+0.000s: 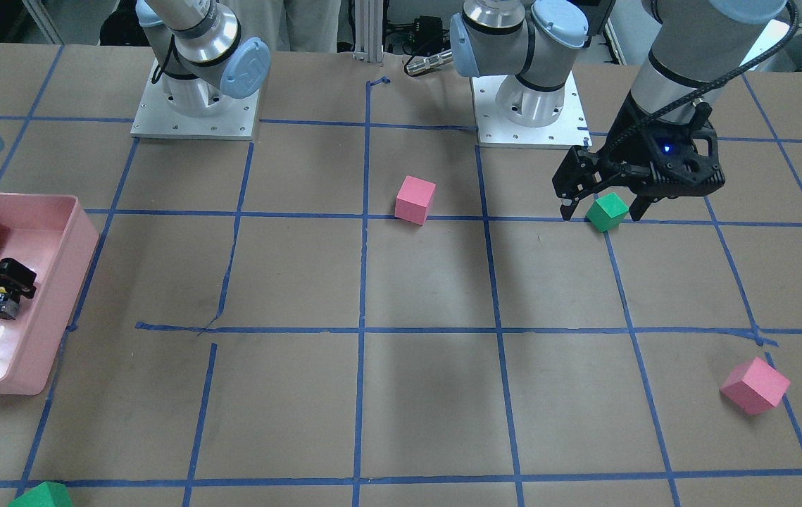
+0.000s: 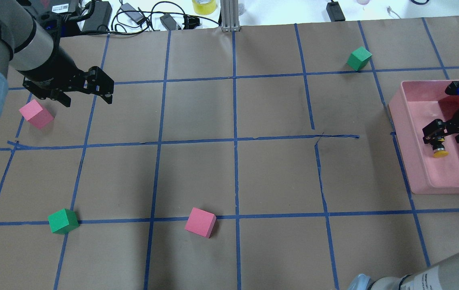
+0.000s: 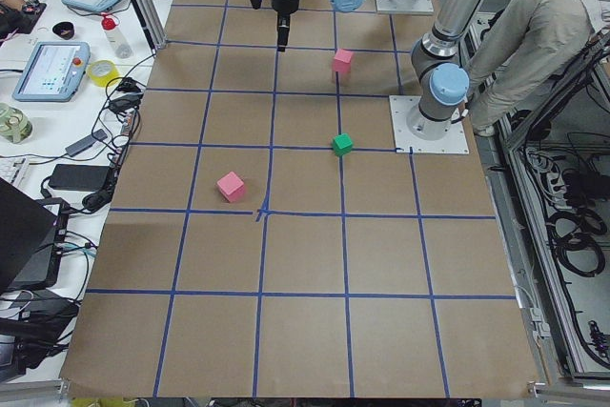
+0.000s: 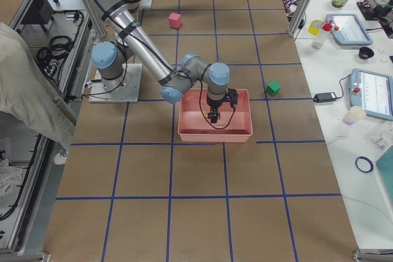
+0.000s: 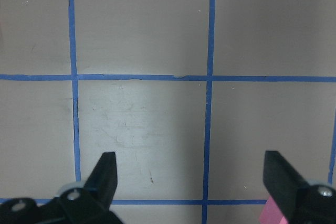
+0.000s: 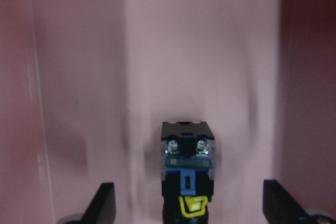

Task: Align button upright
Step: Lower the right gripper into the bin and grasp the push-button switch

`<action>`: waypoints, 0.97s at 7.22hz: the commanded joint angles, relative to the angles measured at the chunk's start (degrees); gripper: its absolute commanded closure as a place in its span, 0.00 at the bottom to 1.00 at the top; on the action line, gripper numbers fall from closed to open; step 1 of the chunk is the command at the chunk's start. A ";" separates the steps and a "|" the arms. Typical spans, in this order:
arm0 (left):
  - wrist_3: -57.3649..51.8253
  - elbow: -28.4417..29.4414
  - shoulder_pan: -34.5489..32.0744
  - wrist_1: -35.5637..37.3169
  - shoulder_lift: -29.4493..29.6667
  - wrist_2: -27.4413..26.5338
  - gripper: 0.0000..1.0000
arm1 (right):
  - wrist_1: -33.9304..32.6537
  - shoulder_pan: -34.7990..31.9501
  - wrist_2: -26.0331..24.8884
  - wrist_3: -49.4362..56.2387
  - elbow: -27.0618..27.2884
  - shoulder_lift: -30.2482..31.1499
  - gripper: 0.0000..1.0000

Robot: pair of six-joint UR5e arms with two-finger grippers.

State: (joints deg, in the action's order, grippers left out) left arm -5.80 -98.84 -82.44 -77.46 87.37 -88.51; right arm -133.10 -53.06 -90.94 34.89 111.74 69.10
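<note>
Button [image 6: 187, 166]: inside the pink bin [image 1: 63, 303], on the bin floor; the overhead view shows its yellow cap on the robot's side of its black body, so it seems to lie tipped over and not upright; the right wrist view shows the end of its block base with two screws
Right gripper [image 2: 443, 139]: reaches down into the bin, jaws spread wide with the button in the gap between them; neither finger touches it in the wrist view
Left gripper [image 2: 88, 100]: held above the table on the robot's left side, jaws wide apart with nothing between them but paper and tape lines
Pink bin: on the robot's right, well in from the table edge, a shallow rectangular tray
Pink cubes: one [image 2: 36, 114] near the left gripper; another near the table's middle on the robot's side, its corner showing by one finger in the left wrist view
Green cubes: one [image 2: 63, 221] on the robot's left, well apart from the left gripper; another [image 2: 359, 58] on the far side, near the bin's far corner
Table [image 2: 273, 173]: covered in brown paper, marked into squares with blue tape
</note>
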 commanded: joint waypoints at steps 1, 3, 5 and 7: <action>0.00 0.05 0.00 0.03 -0.01 0.00 0.00 | -2.60 -0.03 0.23 -0.09 0.14 -2.21 0.02; 0.00 -0.04 0.00 -0.14 -0.01 -0.08 0.00 | -2.34 -0.03 0.85 -0.09 0.23 -1.87 0.40; 0.00 -0.04 0.00 -0.06 -0.01 0.00 0.00 | -1.03 -0.03 0.68 0.00 0.23 -1.16 0.94; 0.00 0.05 0.00 -0.06 -0.01 0.00 0.00 | -0.59 -0.20 0.85 0.00 -0.29 0.33 1.00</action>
State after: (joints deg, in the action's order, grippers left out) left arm -5.80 -98.82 -82.44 -77.53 87.36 -88.51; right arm -134.14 -53.14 -90.17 34.88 111.83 68.60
